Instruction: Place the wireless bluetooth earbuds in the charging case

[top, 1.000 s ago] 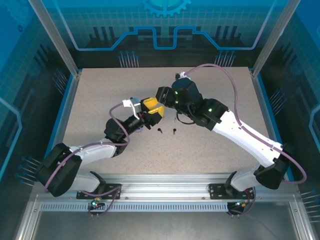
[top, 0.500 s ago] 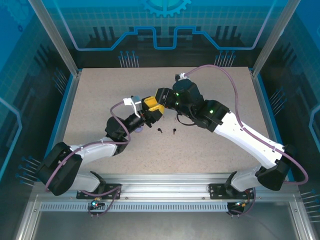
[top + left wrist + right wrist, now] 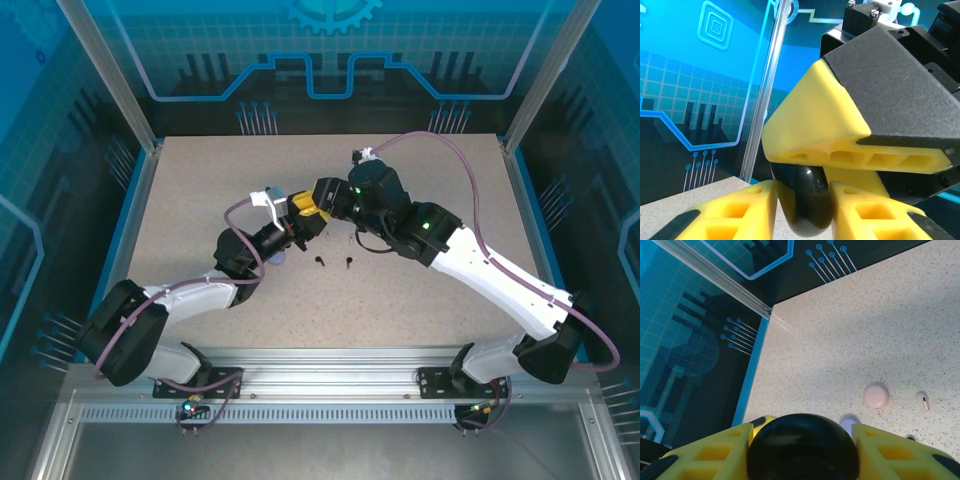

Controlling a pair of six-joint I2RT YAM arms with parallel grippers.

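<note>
Clamps the glossy, round black charging case (image 3: 803, 456) in both right gripper (image 3: 804, 437) and left gripper (image 3: 803, 202), tiny stemmed black earbuds (image 3: 321, 261) nearby.

Glossy black round charging case (image 3: 802, 452), held between the yellow fingers of the right tool (image 3: 805, 431). Two tiny black stemmed earbuds (image 3: 320, 261) (image 3: 348, 264) lie apart on the surface (image 3: 200, 200) near that tool. A pale pink earbud (image 3: 923, 400) lies ahead of it.
</note>
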